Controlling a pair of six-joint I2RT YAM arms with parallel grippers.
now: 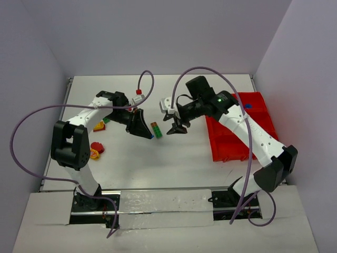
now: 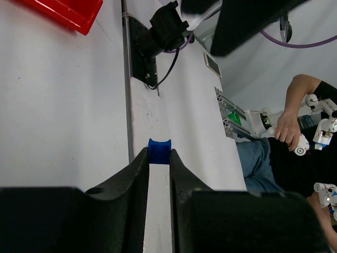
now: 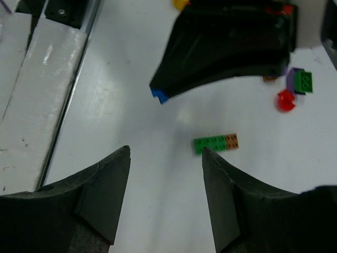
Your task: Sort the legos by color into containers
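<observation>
Two grippers are seen close together over the table's middle, one loaded and one free.

From the top view, the left gripper (image 1: 147, 134) is seen clamped on a blue brick (image 1: 152, 136). The green-and-orange bar (image 1: 156, 129) lies on the table just beside it, the right gripper (image 1: 175, 129) hangs near the bar's other side, and the red tray (image 1: 263, 105) is set well apart at the right. From the left wrist view, the blue brick (image 2: 159, 151) is pinched between the fingertips. From the right wrist view, the right gripper (image 3: 166, 158) is shown with jaws parted and nothing between them. The bar (image 3: 216, 142) lies ahead, offset toward the right-hand finger of the picture, its long axis running across the view, along the jaws' closing line. A wrist turn is judged needed before the bar can be pinched across its narrow width.
</observation>
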